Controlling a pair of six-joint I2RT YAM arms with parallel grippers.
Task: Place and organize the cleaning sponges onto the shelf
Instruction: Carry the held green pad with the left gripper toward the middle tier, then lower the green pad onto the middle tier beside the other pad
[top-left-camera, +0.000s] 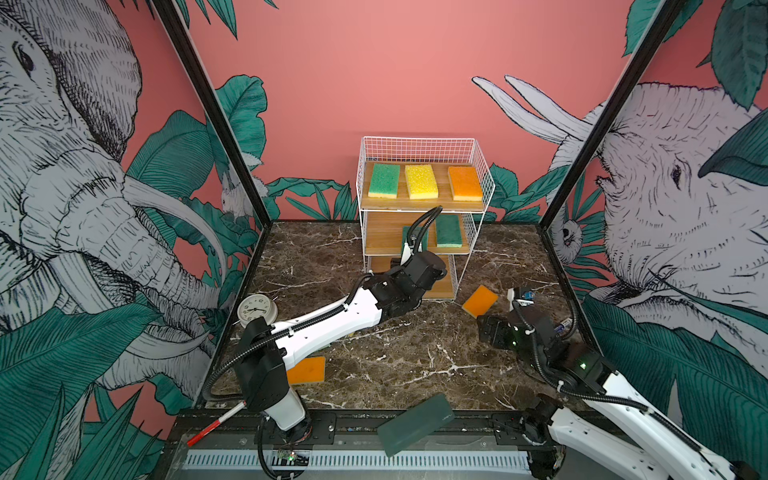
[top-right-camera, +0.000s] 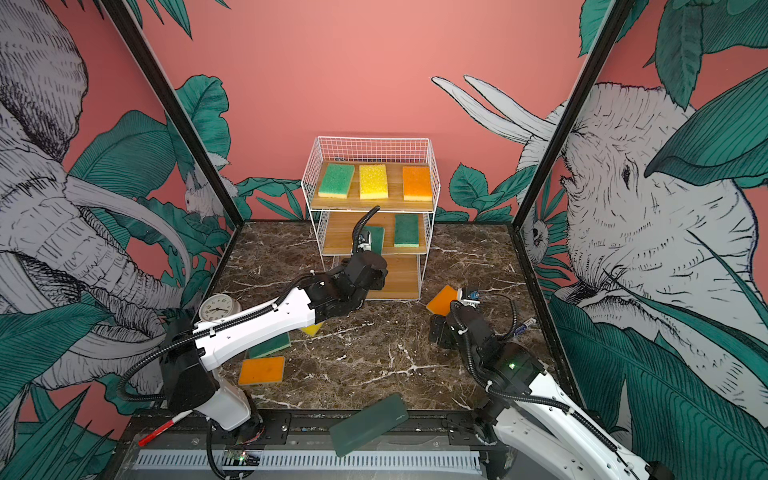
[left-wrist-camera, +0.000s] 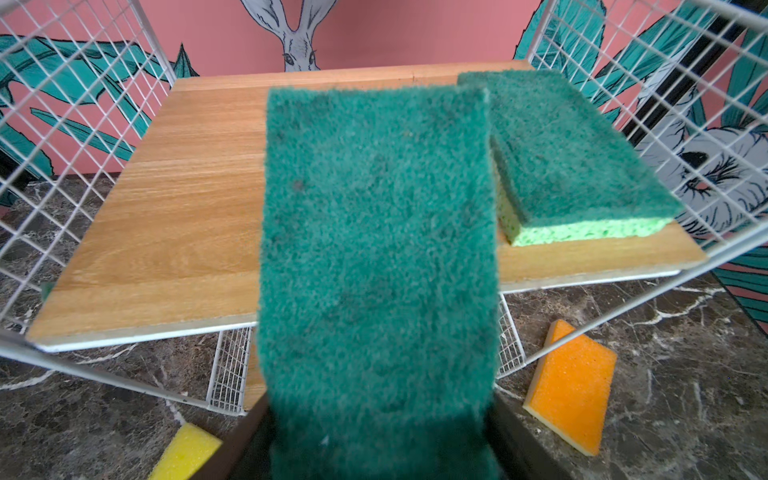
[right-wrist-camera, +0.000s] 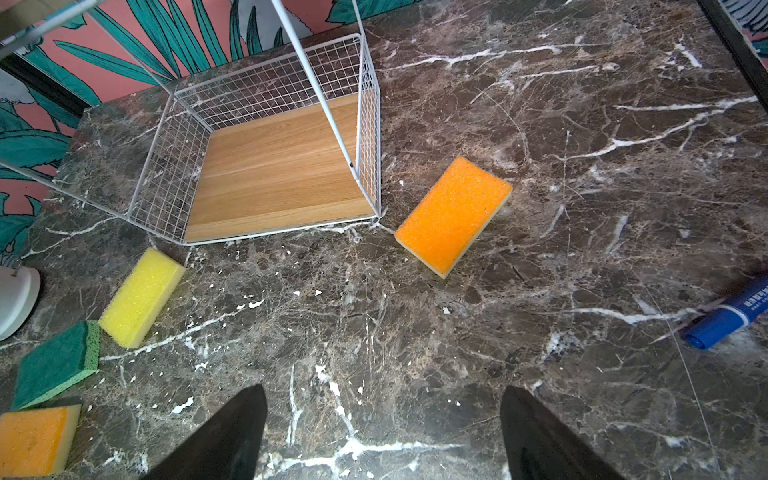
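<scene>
Left gripper (left-wrist-camera: 378, 415) is clamped on a rectangular foam sponge with a dark green scouring face (left-wrist-camera: 374, 249), pinching it across its width at the near end. The sponge's far end reaches in over the middle board of the white wire-grid shelf with three stepped light wooden boards (top-left-camera: 415, 149). Whether it touches the wood, I can't tell. Close beside it on that same board, toward the shelf's right wall, lies a flat sponge of light green foam under a dark green scouring top (left-wrist-camera: 573, 153).

Up on the shelf's top board, three in a tidy row, each apart from the next: a green-faced sponge (top-left-camera: 384, 180) at the left, a yellow-faced sponge (top-left-camera: 421, 181) in the middle, an orange-faced sponge (top-left-camera: 465, 183) at the right.

Right gripper (right-wrist-camera: 381, 388) hangs with its jaws spread wide, gripping nothing, above the dark brown marble table (right-wrist-camera: 582, 124) out in front of the shelf's right side. Just off the shelf's front right corner an orange sponge with a pale underside (right-wrist-camera: 453, 214) lies flat on the marble, turned at an angle.

Out in front of the shelf's left side, three more are down on the table: a yellow foam block (right-wrist-camera: 141, 297) nearest the shelf, a green-topped sponge (right-wrist-camera: 56, 361) just beside it, then an orange-topped sponge (right-wrist-camera: 33, 440) farthest out.

Also about: a round white alarm clock (top-left-camera: 257, 309) well off the shelf's left front, a blue marker pen (right-wrist-camera: 727, 320) off its right front, and a dark green translucent flat slab (top-left-camera: 415, 424) well out in front.
</scene>
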